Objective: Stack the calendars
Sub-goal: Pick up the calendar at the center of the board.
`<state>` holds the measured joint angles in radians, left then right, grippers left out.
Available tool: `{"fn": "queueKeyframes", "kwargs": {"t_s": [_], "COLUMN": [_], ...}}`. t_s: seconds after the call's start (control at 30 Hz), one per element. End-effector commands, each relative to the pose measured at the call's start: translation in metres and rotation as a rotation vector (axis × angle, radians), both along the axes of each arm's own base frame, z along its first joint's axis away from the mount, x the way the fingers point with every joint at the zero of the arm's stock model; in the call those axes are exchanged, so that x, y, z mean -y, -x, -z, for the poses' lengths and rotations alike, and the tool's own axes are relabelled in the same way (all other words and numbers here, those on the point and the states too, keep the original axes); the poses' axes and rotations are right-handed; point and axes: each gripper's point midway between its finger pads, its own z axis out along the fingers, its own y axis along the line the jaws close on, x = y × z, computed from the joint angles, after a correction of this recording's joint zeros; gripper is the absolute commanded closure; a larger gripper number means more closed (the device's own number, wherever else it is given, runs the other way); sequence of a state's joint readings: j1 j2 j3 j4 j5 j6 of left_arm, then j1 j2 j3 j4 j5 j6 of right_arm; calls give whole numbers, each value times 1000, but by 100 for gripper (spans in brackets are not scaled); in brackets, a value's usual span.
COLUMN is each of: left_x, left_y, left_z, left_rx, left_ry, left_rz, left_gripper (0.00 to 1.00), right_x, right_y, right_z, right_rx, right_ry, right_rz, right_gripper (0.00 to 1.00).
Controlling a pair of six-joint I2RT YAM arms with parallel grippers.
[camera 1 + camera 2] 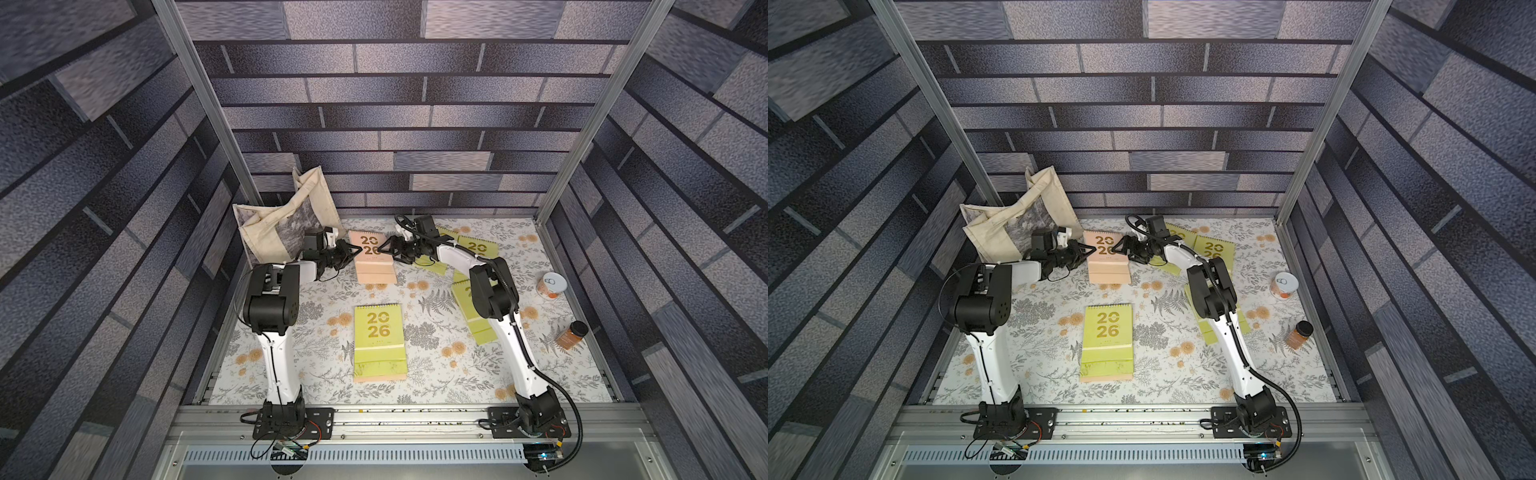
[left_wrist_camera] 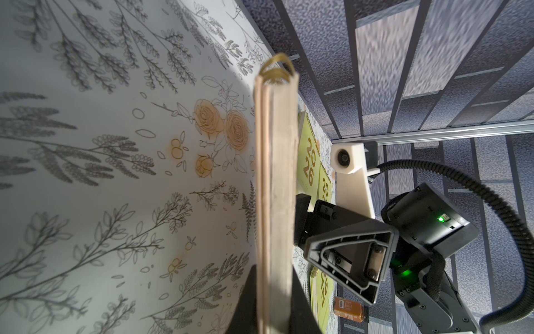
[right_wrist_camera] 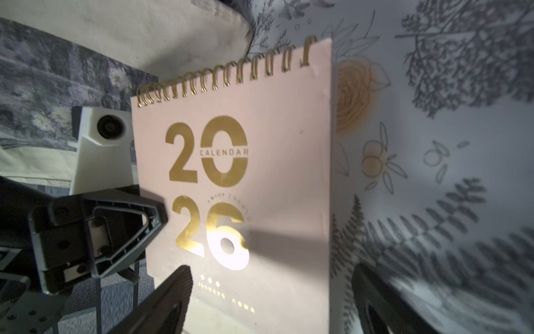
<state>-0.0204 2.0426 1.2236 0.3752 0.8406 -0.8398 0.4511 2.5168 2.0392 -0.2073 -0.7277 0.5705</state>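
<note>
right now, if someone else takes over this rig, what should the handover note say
Left gripper: shut on the near edge of the peach-pink calendar at the back of the table; I cannot tell whether it is lifted.
Right gripper: open at that calendar's opposite edge, gripping nothing.
Done: a lime-green calendar lies on a second pink calendar, front centre.
Left: the gripped one and the three green calendars on the right, partly under the right arm, probably go onto that pile.
</note>
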Motion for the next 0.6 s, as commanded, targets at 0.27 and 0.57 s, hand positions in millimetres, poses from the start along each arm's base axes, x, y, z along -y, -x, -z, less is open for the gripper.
{"fn": "queueKeyframes", "kwargs": {"t_s": [0.27,0.57], "left_x": [6,8], "left_y": [70,142], "left_z": [-154,-180], "left_rx": [324,453], "left_ry": [27,23], "left_rz": [215,266], "left_gripper": [100,100], "right_x": [47,61], "right_y": [54,120], "right_z": [-131,-217], "right_rx": [224,352], "right_ry": [-93,-294], "right_rz": [-112,-167], "right_gripper": [11,11]}}
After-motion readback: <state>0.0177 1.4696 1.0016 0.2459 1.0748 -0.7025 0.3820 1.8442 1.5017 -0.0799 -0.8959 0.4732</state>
